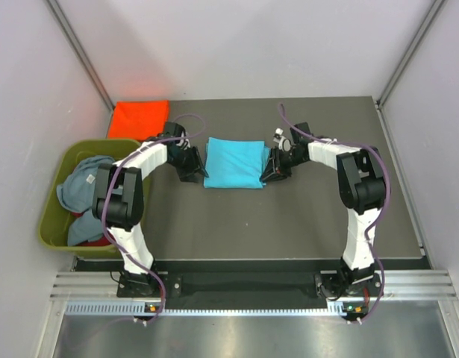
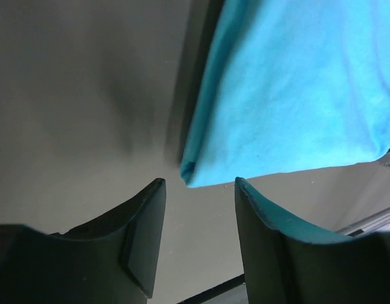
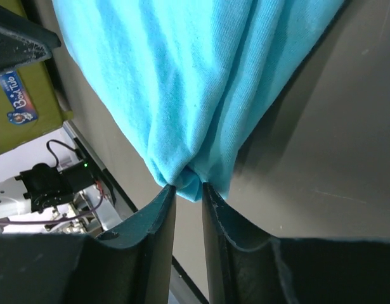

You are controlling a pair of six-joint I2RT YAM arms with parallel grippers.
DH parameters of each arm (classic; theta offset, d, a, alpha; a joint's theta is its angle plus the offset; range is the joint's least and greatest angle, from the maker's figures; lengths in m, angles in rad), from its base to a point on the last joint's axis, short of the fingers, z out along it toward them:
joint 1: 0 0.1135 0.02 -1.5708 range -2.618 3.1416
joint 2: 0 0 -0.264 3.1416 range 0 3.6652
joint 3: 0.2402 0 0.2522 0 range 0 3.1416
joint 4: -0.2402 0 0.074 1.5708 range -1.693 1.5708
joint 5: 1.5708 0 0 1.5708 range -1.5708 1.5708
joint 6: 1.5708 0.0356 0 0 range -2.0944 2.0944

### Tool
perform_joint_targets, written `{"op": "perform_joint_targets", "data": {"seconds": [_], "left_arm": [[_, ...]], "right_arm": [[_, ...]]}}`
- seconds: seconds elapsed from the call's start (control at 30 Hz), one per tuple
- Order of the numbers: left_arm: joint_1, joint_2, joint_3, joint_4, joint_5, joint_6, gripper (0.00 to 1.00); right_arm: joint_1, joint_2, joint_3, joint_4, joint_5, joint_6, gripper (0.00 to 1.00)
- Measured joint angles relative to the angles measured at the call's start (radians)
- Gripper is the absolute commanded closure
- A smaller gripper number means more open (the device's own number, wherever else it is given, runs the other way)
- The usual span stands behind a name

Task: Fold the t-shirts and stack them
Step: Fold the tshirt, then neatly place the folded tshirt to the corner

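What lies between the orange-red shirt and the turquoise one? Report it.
Between orange-red shirt and turquoise shirt, the top view shows only the left arm's wrist over bare table.

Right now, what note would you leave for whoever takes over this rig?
Left end effector: open, at a corner of the turquoise t-shirt, gripping nothing.
Right end effector: shut on that shirt's opposite edge.
Orange-red t-shirt: folded flat at the table's far left corner.
Grey-blue t-shirt and red t-shirt: crumpled in the olive tub.
Done: one folded; turquoise partly folded mid-table.
Left: finish turquoise, stack it, fold the two in the tub.
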Motion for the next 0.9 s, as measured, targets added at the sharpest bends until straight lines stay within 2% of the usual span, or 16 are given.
{"op": "perform_joint_targets", "data": {"seconds": [0.27, 0.4, 0.47, 0.57, 0.63, 0.7, 0.77, 0.83, 0.9], "left_arm": [[0.043, 0.020, -0.003, 0.047, 0.074, -0.001, 0.47], [0.041, 0.049, -0.004, 0.079, 0.118, -0.003, 0.50], [0.041, 0.064, -0.008, 0.089, 0.130, -0.005, 0.59], [0.041, 0.074, -0.014, 0.093, 0.140, -0.008, 0.67], [0.041, 0.079, -0.015, 0.095, 0.148, -0.008, 0.65], [0.041, 0.080, -0.016, 0.095, 0.153, -0.008, 0.58], [0.041, 0.080, -0.019, 0.096, 0.163, -0.005, 0.57], [0.041, 0.080, -0.027, 0.097, 0.173, -0.005, 0.62], [0.041, 0.081, -0.038, 0.098, 0.182, -0.006, 0.71]], "right_arm": [[0.000, 0.013, 0.032, 0.013, -0.005, 0.002, 0.81], [0.003, 0.016, 0.032, 0.015, -0.010, 0.010, 0.95], [0.006, 0.016, 0.032, 0.016, -0.011, 0.013, 1.00], [0.006, 0.016, 0.032, 0.014, -0.001, 0.016, 1.00], [0.006, 0.016, 0.032, 0.012, 0.012, 0.016, 1.00], [0.006, 0.016, 0.032, 0.006, 0.022, 0.015, 1.00], [0.006, 0.016, 0.032, -0.002, 0.029, 0.011, 1.00], [0.006, 0.016, 0.031, -0.010, 0.036, 0.010, 1.00], [0.006, 0.014, 0.031, -0.013, 0.042, 0.010, 1.00]]}}
